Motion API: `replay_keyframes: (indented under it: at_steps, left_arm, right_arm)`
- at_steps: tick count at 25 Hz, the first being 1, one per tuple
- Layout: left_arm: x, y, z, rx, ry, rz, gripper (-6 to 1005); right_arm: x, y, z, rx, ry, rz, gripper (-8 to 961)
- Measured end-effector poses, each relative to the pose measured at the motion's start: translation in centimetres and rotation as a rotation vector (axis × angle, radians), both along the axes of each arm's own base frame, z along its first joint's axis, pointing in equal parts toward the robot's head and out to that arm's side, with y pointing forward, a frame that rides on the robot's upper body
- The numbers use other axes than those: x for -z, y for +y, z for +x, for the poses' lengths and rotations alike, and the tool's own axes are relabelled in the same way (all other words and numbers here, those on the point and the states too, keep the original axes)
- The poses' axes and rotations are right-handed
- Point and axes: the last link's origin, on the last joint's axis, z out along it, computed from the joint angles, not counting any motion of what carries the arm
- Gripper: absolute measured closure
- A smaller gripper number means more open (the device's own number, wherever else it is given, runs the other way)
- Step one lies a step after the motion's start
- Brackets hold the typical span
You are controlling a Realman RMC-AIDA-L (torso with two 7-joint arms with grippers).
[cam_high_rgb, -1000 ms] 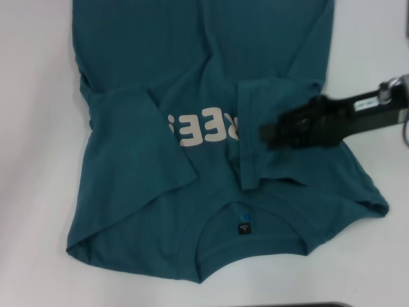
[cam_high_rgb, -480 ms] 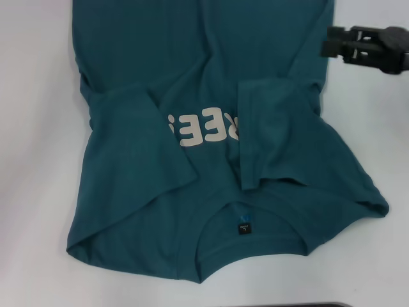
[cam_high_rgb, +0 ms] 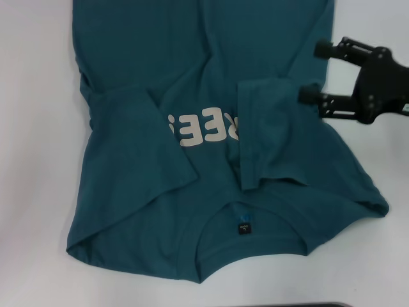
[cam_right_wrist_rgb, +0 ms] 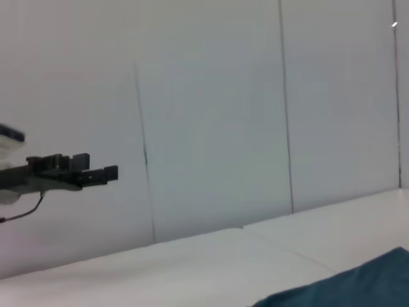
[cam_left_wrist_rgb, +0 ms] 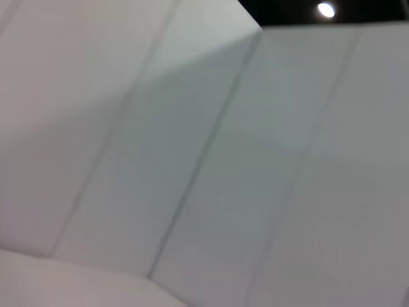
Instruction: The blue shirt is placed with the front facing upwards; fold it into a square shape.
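The blue shirt (cam_high_rgb: 211, 96) lies flat on the white table with its collar and black neck tag nearest me and the off-white letters upside down. Both short sleeves are folded inward over the chest, and the right one covers the end of the lettering. My right gripper (cam_high_rgb: 316, 71) hovers at the shirt's right edge beside that folded sleeve, open and holding nothing. A corner of the shirt (cam_right_wrist_rgb: 358, 288) also shows in the right wrist view. The left gripper (cam_right_wrist_rgb: 105, 173) appears only there, far off and held above the table, away from the shirt.
White table surface (cam_high_rgb: 38, 160) surrounds the shirt on the left and right. A dark edge (cam_high_rgb: 307, 305) shows at the near border of the table. The left wrist view holds white wall panels (cam_left_wrist_rgb: 204, 160) and a dark area with a bright lamp above them.
The right gripper left the folded right sleeve, swung out to the right off the shirt, and now stands open at the shirt's right edge. The sleeve stays folded inward.
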Motion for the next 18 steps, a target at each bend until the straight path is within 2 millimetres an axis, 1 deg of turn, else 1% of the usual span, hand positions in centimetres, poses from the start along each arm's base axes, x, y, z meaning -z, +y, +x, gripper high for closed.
replay_keyframes:
  at_steps: [5, 8, 12, 15, 18]
  left_arm:
    - [1.8, -0.2, 0.3, 0.091, 0.126, -0.042, 283]
    - [2.7, -0.4, 0.6, 0.140, 0.174, -0.066, 283]
    - [3.9, -0.9, 0.7, 0.177, 0.207, -0.114, 283]
    - [4.7, -1.5, 0.5, 0.187, 0.231, -0.142, 283]
    - [5.1, -1.7, 0.4, 0.190, 0.237, -0.165, 283]
  right_arm:
    - [0.9, -0.7, 0.2, -0.036, -0.037, -0.019, 26]
    - [1.0, -1.7, 0.8, -0.066, -0.051, -0.002, 28]
    - [1.7, -3.2, 1.0, -0.102, -0.022, -0.012, 29]
    - [2.4, -3.6, 1.3, -0.090, -0.022, -0.038, 29]
    - [3.1, -3.8, 1.5, -0.074, -0.033, -0.061, 30]
